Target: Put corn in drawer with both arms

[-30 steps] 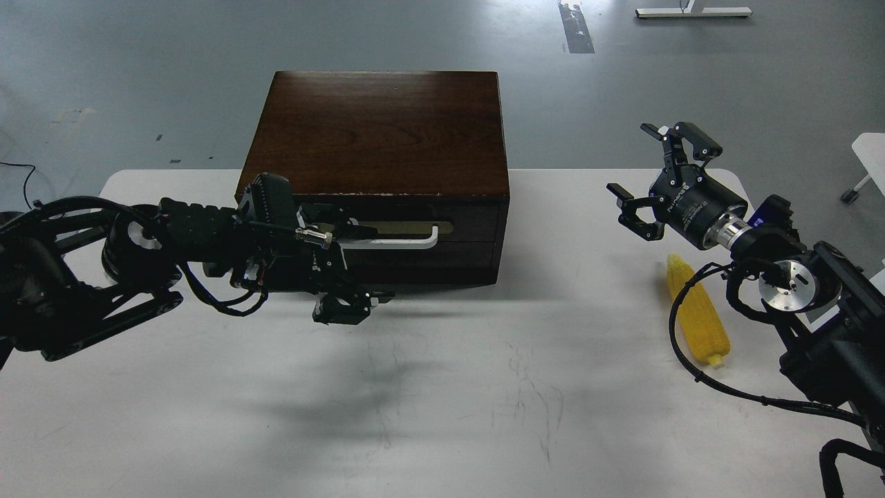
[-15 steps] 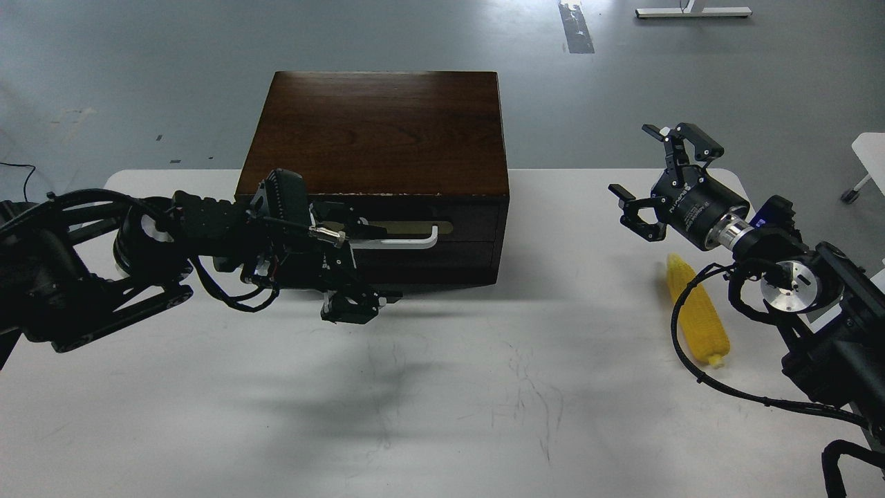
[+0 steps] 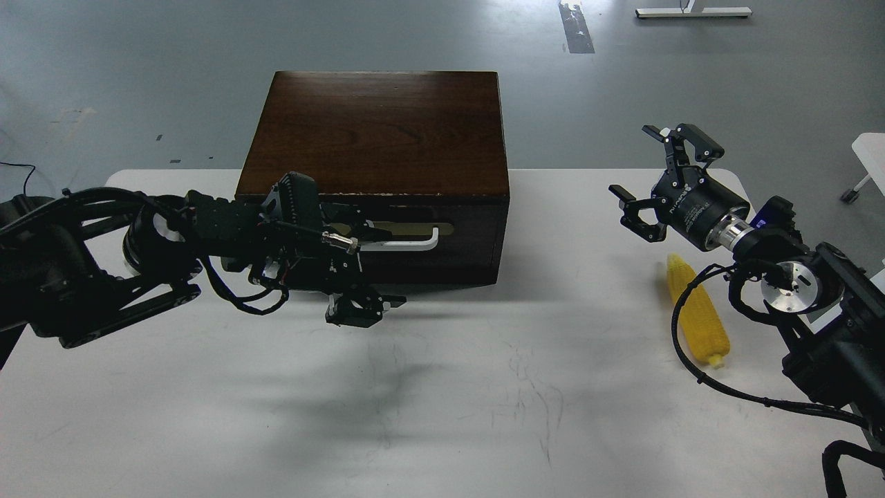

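Observation:
The drawer is shut in the front of the dark brown wooden box, with its brass plate and white bar handle showing. My left gripper is open right in front of the handle's left end, one finger at handle height and the other low over the table. The corn lies on the white table at the right, pointing away from me. My right gripper is open and empty, raised above and just beyond the corn's far tip. A black cable of my right arm crosses the corn.
The box stands at the table's back middle. My left arm spans the left half of the table and hides the drawer front's left part. A white object sits off the table at the far right. Grey floor lies beyond.
My left arm has moved right along the drawer front, bringing its gripper closer to the white handle. The right arm, the corn and the drawer have not moved.

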Controlling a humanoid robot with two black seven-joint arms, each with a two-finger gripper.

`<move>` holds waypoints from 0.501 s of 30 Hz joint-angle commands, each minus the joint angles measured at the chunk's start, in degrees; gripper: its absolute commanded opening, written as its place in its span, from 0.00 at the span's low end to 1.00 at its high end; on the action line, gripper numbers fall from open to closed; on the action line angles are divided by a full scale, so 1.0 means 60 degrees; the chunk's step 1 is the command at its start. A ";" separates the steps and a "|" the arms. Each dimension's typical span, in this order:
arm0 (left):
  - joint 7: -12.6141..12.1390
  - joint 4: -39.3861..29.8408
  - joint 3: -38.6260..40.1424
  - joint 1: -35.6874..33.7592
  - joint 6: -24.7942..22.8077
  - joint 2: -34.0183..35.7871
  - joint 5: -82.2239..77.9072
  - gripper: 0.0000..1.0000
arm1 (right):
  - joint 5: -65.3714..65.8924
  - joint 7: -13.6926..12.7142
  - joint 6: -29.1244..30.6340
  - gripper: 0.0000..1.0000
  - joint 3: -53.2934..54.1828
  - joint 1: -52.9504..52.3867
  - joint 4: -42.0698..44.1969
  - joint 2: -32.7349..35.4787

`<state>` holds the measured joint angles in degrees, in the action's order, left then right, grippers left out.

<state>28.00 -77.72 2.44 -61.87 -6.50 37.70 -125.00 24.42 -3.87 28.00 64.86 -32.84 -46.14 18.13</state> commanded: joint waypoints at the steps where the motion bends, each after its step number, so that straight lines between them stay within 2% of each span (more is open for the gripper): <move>1: -0.0001 -0.0084 0.0003 -0.0016 0.0014 0.0074 0.0000 0.98 | 0.0002 0.0000 0.0000 1.00 0.0001 -0.0005 0.0000 -0.0004; 15: -0.0001 -0.0231 -0.0099 0.0058 0.0014 0.0074 0.0000 0.98 | -0.0013 0.0000 0.0000 1.00 -0.0014 0.0039 0.0000 0.0010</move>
<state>28.00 -79.07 1.90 -61.60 -6.39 38.21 -125.01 24.41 -3.87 28.00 64.77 -32.85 -46.14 18.19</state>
